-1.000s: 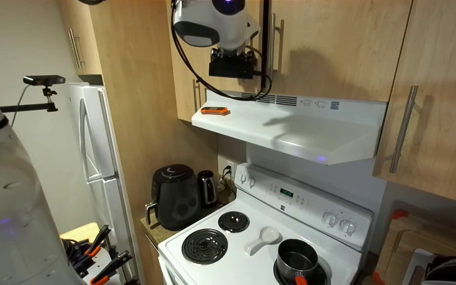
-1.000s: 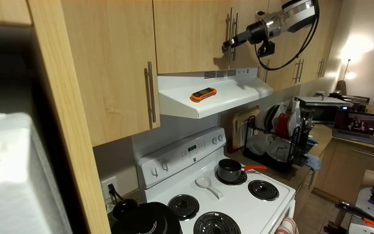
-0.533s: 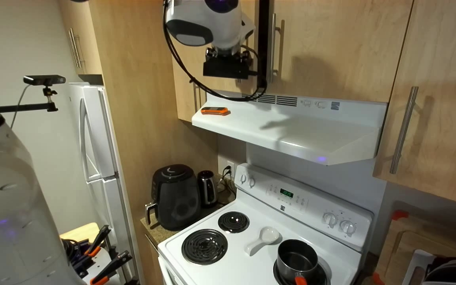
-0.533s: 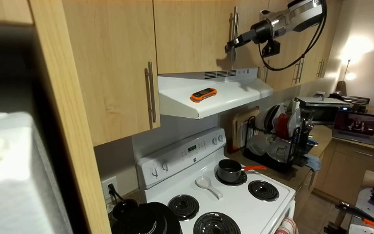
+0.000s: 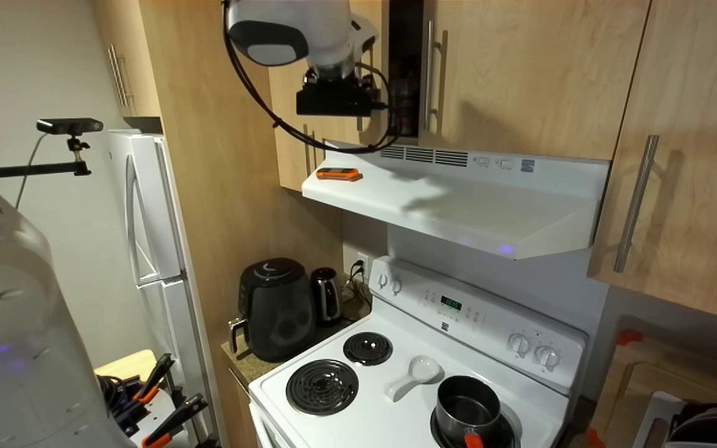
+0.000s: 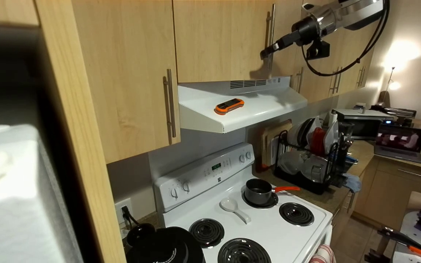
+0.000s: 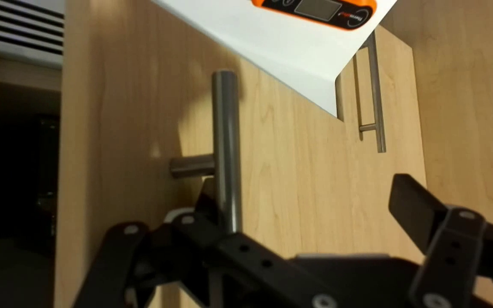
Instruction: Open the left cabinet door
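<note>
Hand (image 7: 306,192) spread: wrist view only.

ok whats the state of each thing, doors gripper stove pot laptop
Left cabinet door, partly open
Cabinet door right of it, shut
Gripper, open, one finger behind handle
Bare burners, not glowing
Stove display, lit
Pot, upright, uncovered
Laptop, open, screen lit

You've got flat light-wood left cabinet door (image 6: 217,40) above sloped white range hood (image 5: 396,193), orange-and-black handheld device (image 5: 337,174) on the hood's left end. White electric stove (image 5: 377,429) below: dark metal saucepan (image 5: 465,407) on rear-right black coil (image 6: 275,201), white spoon-shaped rest (image 5: 419,372) left of it. Black rounded air fryer (image 5: 276,317) left of your stove, black wire dish rack (image 6: 305,185) right.
</note>
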Controlling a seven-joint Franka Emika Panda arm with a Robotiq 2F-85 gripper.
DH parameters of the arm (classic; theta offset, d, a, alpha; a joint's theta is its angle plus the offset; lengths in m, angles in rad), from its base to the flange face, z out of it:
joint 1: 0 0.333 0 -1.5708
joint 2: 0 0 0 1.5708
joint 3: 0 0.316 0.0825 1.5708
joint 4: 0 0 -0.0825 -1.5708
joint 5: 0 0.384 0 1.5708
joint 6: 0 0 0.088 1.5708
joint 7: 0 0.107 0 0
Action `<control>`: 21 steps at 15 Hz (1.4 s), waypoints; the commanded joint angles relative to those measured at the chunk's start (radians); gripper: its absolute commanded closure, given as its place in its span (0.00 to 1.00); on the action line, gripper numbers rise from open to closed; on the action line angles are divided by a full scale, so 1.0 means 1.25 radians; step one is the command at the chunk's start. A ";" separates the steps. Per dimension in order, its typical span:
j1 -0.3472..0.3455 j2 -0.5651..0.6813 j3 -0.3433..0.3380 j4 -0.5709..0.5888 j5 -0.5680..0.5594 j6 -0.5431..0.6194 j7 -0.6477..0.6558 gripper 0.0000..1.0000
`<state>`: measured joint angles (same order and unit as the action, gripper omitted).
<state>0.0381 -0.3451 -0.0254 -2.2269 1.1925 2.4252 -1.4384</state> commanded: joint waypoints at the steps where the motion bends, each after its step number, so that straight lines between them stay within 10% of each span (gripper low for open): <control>1: 0.012 -0.060 0.038 -0.077 -0.043 0.001 0.060 0.00; 21: 0.041 -0.189 0.035 -0.161 -0.186 -0.005 0.208 0.00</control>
<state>0.0567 -0.4969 0.0248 -2.3512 1.0102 2.4933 -1.2338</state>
